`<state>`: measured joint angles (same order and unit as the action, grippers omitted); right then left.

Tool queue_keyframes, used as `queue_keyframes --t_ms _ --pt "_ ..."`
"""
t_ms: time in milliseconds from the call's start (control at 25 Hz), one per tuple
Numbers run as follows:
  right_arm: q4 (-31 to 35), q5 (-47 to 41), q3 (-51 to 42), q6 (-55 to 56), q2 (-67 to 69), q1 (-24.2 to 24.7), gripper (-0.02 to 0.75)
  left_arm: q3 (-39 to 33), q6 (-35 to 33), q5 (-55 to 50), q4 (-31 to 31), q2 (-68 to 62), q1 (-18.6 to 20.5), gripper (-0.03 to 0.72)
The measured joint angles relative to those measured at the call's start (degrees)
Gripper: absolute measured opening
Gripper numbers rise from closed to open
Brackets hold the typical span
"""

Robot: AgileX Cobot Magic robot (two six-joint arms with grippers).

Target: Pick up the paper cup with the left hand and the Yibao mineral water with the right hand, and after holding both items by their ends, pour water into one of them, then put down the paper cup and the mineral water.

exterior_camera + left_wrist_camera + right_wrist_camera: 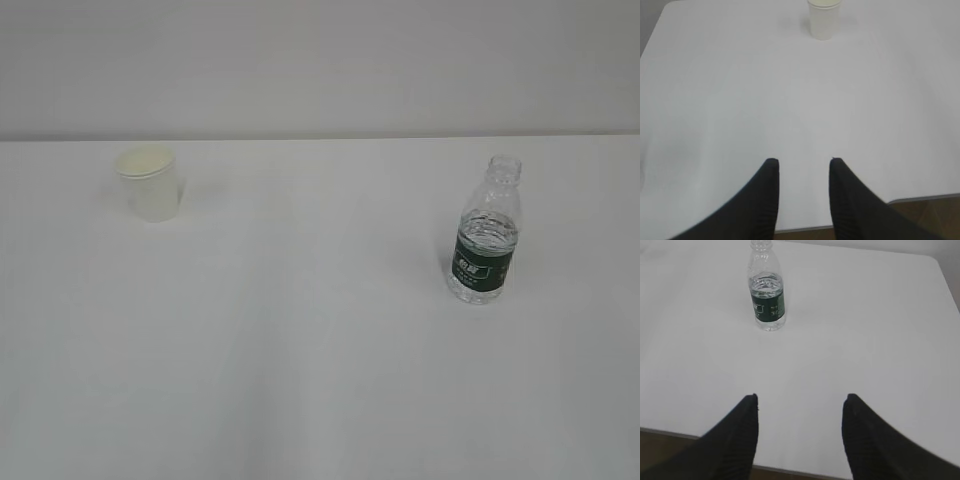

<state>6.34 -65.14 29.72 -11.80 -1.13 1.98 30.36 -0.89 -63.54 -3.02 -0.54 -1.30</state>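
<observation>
Paper cup (150,184) stands upright at counter (320,350) far left; Yibao mineral water (485,233) upright, well apart, at right; left hand (802,162) and right hand (801,399) jaws spread, empty.

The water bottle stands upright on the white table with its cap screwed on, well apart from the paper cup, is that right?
Not quite: the water bottle has no cap; its neck is open, as the exterior view shows. It does stand upright on the white table, well apart from the paper cup.
</observation>
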Motion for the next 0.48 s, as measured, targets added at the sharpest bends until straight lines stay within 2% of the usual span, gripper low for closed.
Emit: queue_keyframes --t_ms 320,480 --pt "6.28 1.01 0.0 0.49 0.0 0.0 0.414 0.0 0.0 0.22 -0.11 0.0 0.0 0.239" --pt "7.07 1.81 0.0 0.49 0.0 0.0 0.414 1.08 0.0 7.48 -2.66 0.0 0.0 0.24"
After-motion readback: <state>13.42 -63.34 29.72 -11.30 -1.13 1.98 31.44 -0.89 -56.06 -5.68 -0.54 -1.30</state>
